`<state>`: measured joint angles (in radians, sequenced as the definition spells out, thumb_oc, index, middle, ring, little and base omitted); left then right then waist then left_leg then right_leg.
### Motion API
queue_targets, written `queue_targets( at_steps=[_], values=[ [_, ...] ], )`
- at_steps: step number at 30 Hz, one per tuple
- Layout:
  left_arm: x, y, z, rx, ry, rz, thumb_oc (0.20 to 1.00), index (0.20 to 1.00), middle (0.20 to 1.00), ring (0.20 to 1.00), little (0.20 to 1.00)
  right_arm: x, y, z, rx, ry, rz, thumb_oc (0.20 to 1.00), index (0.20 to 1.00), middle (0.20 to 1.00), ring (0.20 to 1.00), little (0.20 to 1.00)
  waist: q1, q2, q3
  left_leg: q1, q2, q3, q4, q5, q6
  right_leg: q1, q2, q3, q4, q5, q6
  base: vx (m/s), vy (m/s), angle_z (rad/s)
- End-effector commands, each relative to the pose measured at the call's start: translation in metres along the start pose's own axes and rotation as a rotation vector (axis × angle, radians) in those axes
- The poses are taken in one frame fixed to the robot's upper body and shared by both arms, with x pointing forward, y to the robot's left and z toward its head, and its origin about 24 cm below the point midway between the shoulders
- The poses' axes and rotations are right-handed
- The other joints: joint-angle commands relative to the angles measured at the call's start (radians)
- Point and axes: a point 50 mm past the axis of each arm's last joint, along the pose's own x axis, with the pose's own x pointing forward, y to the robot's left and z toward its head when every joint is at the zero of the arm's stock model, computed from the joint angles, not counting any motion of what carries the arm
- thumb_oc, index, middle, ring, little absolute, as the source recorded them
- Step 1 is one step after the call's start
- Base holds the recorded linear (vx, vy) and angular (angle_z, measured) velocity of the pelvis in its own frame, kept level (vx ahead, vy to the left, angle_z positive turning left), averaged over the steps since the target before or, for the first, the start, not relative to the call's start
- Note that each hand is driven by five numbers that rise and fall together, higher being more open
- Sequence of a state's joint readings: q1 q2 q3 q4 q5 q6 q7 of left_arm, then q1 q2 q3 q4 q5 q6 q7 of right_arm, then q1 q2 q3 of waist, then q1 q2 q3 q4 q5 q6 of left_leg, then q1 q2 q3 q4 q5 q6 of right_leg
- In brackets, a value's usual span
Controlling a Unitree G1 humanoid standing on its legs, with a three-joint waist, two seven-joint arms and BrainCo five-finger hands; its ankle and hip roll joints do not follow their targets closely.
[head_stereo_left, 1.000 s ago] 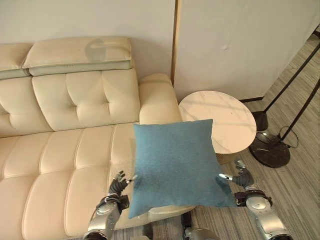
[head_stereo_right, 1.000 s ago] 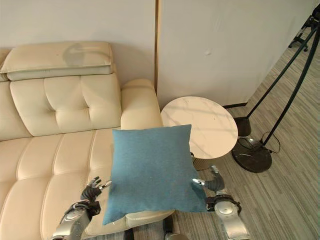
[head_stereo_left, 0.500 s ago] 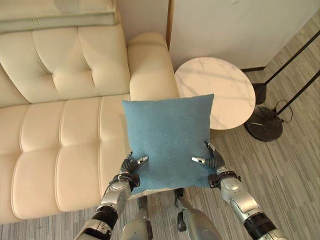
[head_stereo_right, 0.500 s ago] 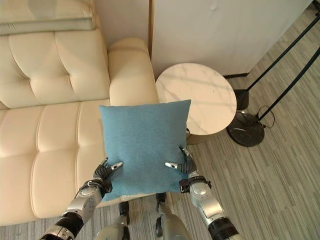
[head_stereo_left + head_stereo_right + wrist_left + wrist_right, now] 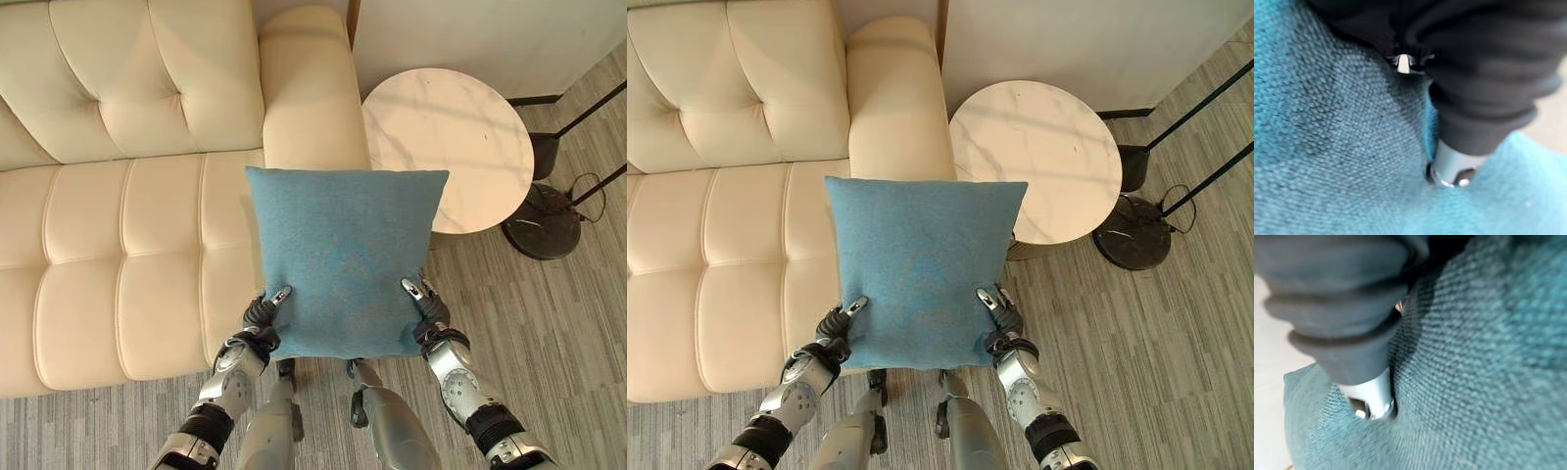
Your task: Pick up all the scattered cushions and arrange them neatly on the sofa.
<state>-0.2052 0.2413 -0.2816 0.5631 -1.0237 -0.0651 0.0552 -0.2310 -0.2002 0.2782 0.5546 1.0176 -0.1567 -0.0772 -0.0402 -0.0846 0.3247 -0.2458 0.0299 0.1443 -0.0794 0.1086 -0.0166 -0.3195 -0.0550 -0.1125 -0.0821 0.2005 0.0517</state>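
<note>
Blue cushion (image 5: pixel 343 259), one, both hands' fingers pinching its lower corners: left hand (image 5: pixel 261 315); right hand (image 5: pixel 427 310); over one cream sofa (image 5: pixel 118 215)

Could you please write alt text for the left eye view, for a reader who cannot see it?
Seen from above, the left hand and the right hand pinch the lower corners of a blue cushion held over the front edge of a cream sofa. A round marble side table stands beside the sofa's arm.

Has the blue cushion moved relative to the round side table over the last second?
Yes. The blue cushion now overlaps only the near left edge of the round side table, having drawn back toward the robot, gripped by the left hand and right hand.
</note>
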Motion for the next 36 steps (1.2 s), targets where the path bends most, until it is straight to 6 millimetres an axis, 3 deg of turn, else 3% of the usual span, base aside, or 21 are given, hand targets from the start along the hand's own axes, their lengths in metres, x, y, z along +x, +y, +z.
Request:
queue_targets(
  at_steps=[1,8,10,11,17,24,28,36],
  values=[
    [-0.001,-0.101,-0.055,-0.143,0.208,-0.398,0.200,0.200,0.200,0.200,0.200,-0.006,0.079,-0.048,0.093,0.182,0.321,0.200,0.200,0.200,0.200,0.200,0.024,0.016,0.044,0.003,0.006,-0.013,-0.008,-0.030,-0.025,0.045,-0.013,-0.014,0.070,-0.170,0.052,0.00,0.000,0.00],
    [-0.009,-0.112,-0.045,-0.102,0.161,-0.482,0.200,0.200,0.200,0.200,0.200,-0.010,0.091,-0.031,0.072,0.104,0.403,0.200,0.200,0.200,0.200,0.200,0.020,0.008,0.032,0.016,0.007,-0.014,-0.008,-0.036,-0.026,0.061,-0.010,-0.015,0.052,-0.164,0.054,0.00,0.000,0.00],
    [-0.014,-0.108,-0.023,0.043,0.044,-0.505,0.200,0.200,0.200,0.200,0.200,-0.016,0.088,-0.023,0.031,0.058,0.423,0.200,0.200,0.200,0.200,0.200,0.019,0.005,0.015,0.031,0.007,-0.012,-0.008,-0.043,-0.024,0.078,-0.012,-0.013,0.047,-0.165,0.054,0.00,0.000,0.00],
    [-0.014,-0.108,-0.023,0.043,0.044,-0.505,0.200,0.200,0.200,0.200,0.200,-0.016,0.088,-0.023,0.031,0.058,0.423,0.200,0.200,0.200,0.200,0.200,0.019,0.005,0.015,0.031,0.007,-0.012,-0.008,-0.043,-0.024,0.078,-0.012,-0.013,0.047,-0.165,0.054,0.00,0.000,0.00],
    [-0.032,-0.077,0.026,0.412,-0.178,-0.481,0.200,0.200,0.200,0.200,0.200,-0.035,0.064,0.004,-0.069,-0.061,0.422,0.200,0.200,0.200,0.200,0.200,0.016,0.008,-0.056,0.084,0.004,-0.005,-0.008,-0.071,-0.019,0.134,-0.012,-0.008,0.027,-0.172,0.059,0.05,0.025,0.01],
    [-0.044,-0.067,0.027,0.378,-0.175,-0.489,0.200,0.200,0.200,0.200,0.200,-0.048,0.059,0.009,-0.121,-0.068,0.460,0.200,0.200,0.200,0.200,0.200,0.011,0.009,-0.113,0.125,-0.001,-0.003,-0.008,-0.091,-0.015,0.181,-0.012,-0.005,0.009,-0.174,0.064,0.04,0.033,-0.02],
    [-0.055,-0.065,0.020,0.283,-0.141,-0.519,0.200,0.200,0.200,0.200,0.200,-0.060,0.063,0.010,-0.065,-0.061,0.522,0.200,0.200,0.200,0.200,0.200,0.008,0.013,-0.155,0.161,-0.007,-0.003,-0.008,-0.105,-0.009,0.217,-0.019,0.002,0.006,-0.179,0.072,0.03,0.063,-0.03],
    [-0.069,-0.065,0.027,0.267,-0.187,-0.545,0.200,0.200,0.200,0.200,0.200,-0.078,0.065,0.018,-0.007,-0.103,0.579,0.200,0.200,0.200,0.200,0.200,0.000,0.030,-0.170,0.195,-0.025,0.012,-0.008,-0.122,0.007,0.215,-0.040,0.006,0.090,-0.191,0.091,-0.02,0.079,-0.01]
  ],
)
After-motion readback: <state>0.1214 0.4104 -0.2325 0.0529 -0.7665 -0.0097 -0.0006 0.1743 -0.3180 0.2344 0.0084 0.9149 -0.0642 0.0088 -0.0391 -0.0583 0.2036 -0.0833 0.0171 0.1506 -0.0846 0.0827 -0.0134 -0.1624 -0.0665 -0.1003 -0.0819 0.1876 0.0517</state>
